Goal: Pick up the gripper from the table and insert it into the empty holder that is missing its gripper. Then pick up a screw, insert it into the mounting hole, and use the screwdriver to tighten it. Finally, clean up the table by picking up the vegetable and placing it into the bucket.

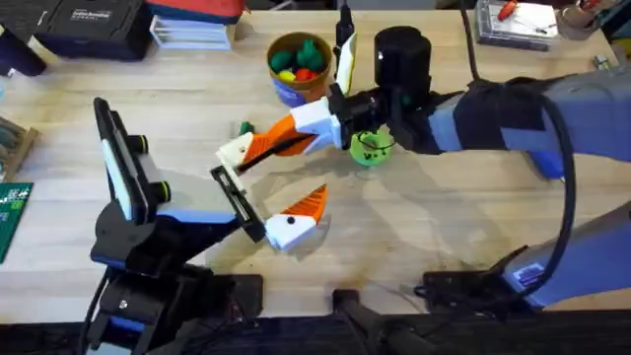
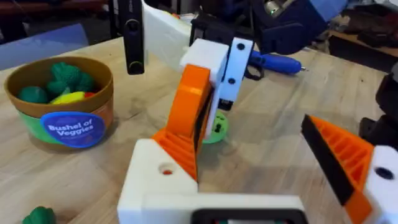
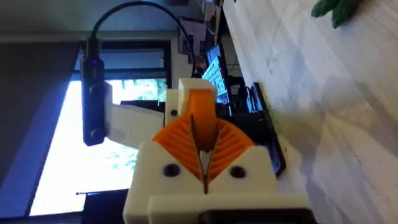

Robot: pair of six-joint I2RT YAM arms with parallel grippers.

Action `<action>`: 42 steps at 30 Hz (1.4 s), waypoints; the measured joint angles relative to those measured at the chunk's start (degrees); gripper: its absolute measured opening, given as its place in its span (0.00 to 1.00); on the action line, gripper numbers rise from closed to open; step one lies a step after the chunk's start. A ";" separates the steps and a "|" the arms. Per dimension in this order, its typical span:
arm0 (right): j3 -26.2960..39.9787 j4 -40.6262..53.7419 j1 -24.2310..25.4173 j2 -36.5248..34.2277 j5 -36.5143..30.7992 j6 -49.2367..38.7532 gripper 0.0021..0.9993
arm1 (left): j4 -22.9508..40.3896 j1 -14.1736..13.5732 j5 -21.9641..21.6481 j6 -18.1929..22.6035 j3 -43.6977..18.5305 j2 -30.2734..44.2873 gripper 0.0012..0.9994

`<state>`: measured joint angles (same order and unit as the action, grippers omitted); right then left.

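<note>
With its white plastic fingers (image 1: 258, 146) with the orange ribbed tips closed on nothing, the right end effector (image 1: 317, 128) is above the light wooden table (image 1: 463, 212). The gripper is close to the far end of the slim black bar holder (image 1: 237, 202) on the left arm. The left end effector (image 1: 262, 193) is wide apart, with one orange finger (image 1: 308, 205) at the bar's near end. The tiny dark green toy vegetable (image 1: 245, 128) lies on the table just beside the gripper. The round blue bucket (image 1: 288, 91) with the brown rim stands farther back.
</note>
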<state>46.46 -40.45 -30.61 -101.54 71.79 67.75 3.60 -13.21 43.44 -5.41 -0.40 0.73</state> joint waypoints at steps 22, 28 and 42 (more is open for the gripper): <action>0.39 -0.22 -0.98 -0.01 -3.10 -0.01 0.02 | -0.01 0.31 -1.68 0.00 0.00 -0.04 0.99; 0.42 -0.13 -0.98 0.00 -3.43 -0.02 0.10 | -0.02 0.31 -1.70 0.02 0.00 -0.04 0.99; 0.42 0.26 -0.61 -0.20 -3.19 -0.31 0.31 | 0.04 -0.82 2.95 1.14 0.00 -0.04 0.99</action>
<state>46.87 -40.19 -31.22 -101.74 68.60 67.43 3.64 -14.03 46.39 -4.27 -0.40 0.69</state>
